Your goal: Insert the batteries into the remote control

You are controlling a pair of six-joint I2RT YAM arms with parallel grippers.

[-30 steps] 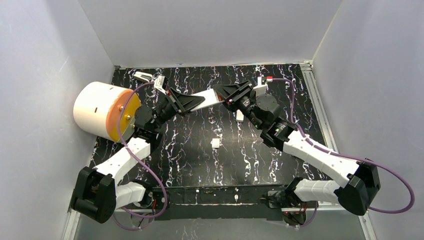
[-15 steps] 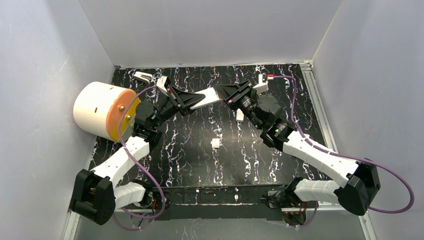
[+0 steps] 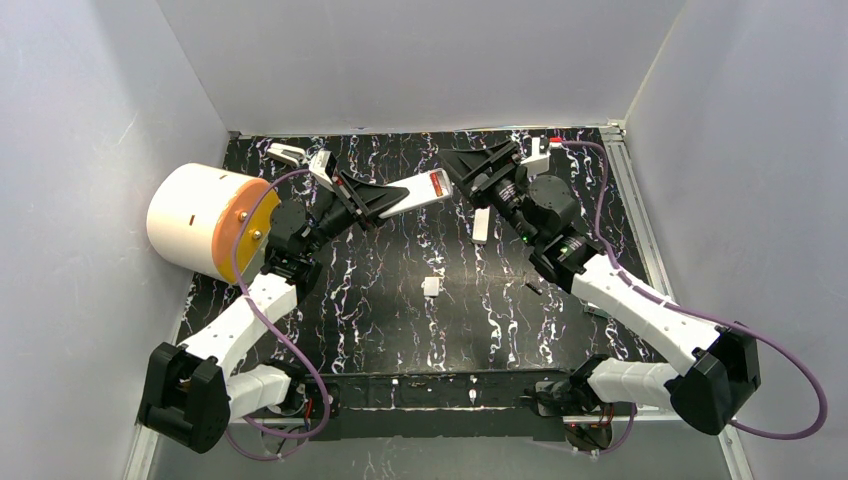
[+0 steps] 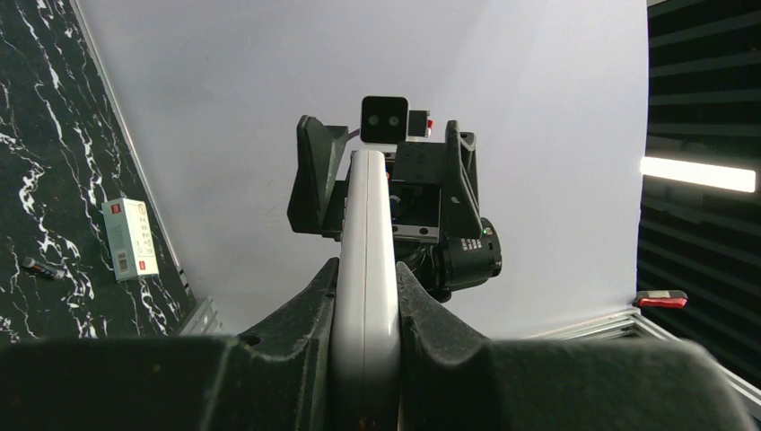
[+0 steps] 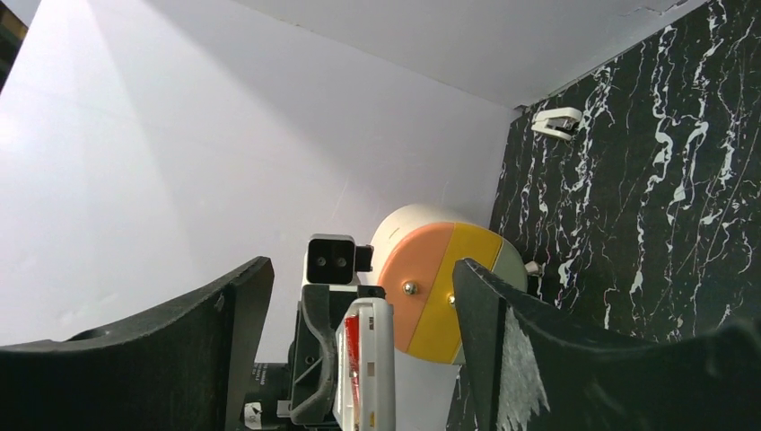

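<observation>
Though the left gripper [image 3: 392, 198] pinches the remote [image 3: 420, 190] aloft near the far edge, mid-table, the right gripper [image 3: 455, 168] hangs spread just beside its tip; one battery [image 3: 437, 181] sits in the bay. From the left wrist, the fingers [image 4: 301, 310] clamp the broad faces; a hard push could twist the remote loose. From the right wrist, the bay looks uncovered; a tilt might spill the battery.

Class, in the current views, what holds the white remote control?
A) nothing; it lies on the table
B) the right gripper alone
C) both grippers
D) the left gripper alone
D: the left gripper is clamped on the remote control; the right gripper stands wide open.
</observation>
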